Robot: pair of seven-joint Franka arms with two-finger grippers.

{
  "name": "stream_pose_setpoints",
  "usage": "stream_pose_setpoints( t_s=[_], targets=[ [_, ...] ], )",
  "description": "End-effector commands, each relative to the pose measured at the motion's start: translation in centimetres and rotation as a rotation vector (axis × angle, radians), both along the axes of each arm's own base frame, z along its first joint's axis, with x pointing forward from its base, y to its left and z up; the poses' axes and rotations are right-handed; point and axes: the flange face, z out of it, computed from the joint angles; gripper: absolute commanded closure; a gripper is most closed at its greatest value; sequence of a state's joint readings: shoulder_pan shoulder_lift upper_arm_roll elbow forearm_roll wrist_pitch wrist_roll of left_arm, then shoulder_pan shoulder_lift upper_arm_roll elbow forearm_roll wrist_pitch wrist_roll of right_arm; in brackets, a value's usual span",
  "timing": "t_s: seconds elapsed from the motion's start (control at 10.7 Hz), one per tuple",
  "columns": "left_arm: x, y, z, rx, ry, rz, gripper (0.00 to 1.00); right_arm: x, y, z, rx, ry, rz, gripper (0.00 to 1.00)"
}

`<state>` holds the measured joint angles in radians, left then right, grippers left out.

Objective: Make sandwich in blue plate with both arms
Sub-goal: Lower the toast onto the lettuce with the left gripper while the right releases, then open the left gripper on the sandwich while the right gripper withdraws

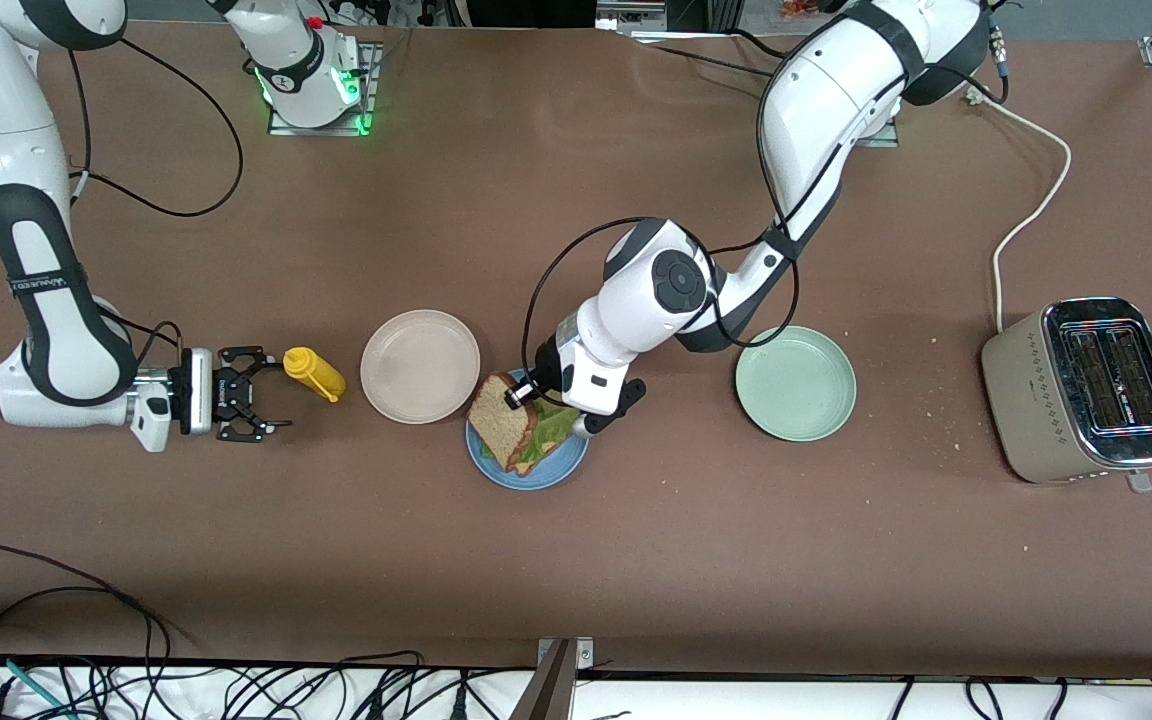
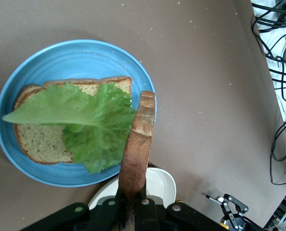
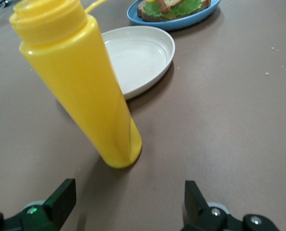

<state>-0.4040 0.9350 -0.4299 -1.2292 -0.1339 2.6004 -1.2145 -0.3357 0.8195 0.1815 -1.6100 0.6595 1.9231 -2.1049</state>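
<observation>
Nearest me, the blue plate carried bread and lettuce; my left gripper clenched the top slice above it. My right gripper moved, open, beside the yellow bottle.

A yellow squeeze bottle, beige plate, pale green plate and toaster sit on a brown table.

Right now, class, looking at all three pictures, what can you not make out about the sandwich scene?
- Left gripper fingertips: left wrist view, covered by the held bread slice.
- Blue plate: front view, mostly hidden by sandwich and left arm.
- Lower slice: left wrist view, partly under the lettuce.
- Yellow bottle tip: right wrist view, cut off by the picture's edge.
- Right gripper: open, empty, by the bottle.
</observation>
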Motion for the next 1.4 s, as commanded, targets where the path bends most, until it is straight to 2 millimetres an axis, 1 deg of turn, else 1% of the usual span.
stream_pose_setpoints(
  t_s=[0.0, 0.09, 0.19, 0.28, 0.37, 0.47, 0.56, 0.65, 0.84, 0.93, 1.03, 1.12, 1.31],
  targets=[
    [0.4, 0.0, -0.9, -0.005, 0.012, 0.018, 1.00, 1.2, -2.2, 1.0, -0.055, -0.039, 0.035, 0.00],
    [1.0, 0.9, -1.4, 0.011, 0.010, 0.035, 1.00, 1.8, -2.9, 1.9, -0.080, -0.056, 0.045, 0.00],
    [1.3, 1.4, -1.7, 0.021, 0.010, 0.046, 1.00, 2.6, -3.4, 3.0, -0.107, -0.077, 0.053, 0.00],
    [1.3, 1.7, -2.5, 0.032, 0.020, 0.045, 0.98, 3.1, -3.7, 3.9, -0.122, -0.094, 0.058, 0.00],
    [1.5, 2.2, -2.9, 0.044, 0.025, 0.050, 0.97, 3.5, -3.8, 4.6, -0.130, -0.099, 0.049, 0.00],
    [1.7, 2.6, -3.2, 0.053, 0.028, 0.055, 0.97, 3.9, -3.9, 5.7, -0.154, -0.089, 0.029, 0.00],
    [1.7, 2.8, -3.6, 0.055, 0.040, 0.068, 0.96, 4.1, -4.0, 7.1, -0.192, -0.074, 0.011, 0.00],
    [1.5, 2.8, -4.0, 0.059, 0.053, 0.078, 0.92, 4.3, -4.0, 8.8, -0.227, -0.060, -0.011, 0.00],
    [1.2, 3.2, -5.0, 0.073, 0.083, 0.102, 0.81, 4.3, -3.9, 13.2, -0.315, -0.014, -0.094, 0.00],
    [0.9, 3.2, -5.6, 0.082, 0.094, 0.100, 0.75, 4.2, -3.0, 15.0, -0.348, 0.030, -0.129, 0.00],
    [0.4, 3.2, -6.3, 0.096, 0.110, 0.091, 0.75, 3.8, -2.5, 16.8, -0.390, 0.075, -0.189, 0.00],
    [0.1, 3.2, -6.8, 0.112, 0.136, 0.080, 0.75, 3.5, -1.4, 18.7, -0.432, 0.108, -0.238, 0.00],
    [-0.2, 3.0, -7.1, 0.120, 0.152, 0.077, 0.75, 2.3, 0.8, 22.5, -0.494, 0.183, -0.381, 0.00]
  ],
)
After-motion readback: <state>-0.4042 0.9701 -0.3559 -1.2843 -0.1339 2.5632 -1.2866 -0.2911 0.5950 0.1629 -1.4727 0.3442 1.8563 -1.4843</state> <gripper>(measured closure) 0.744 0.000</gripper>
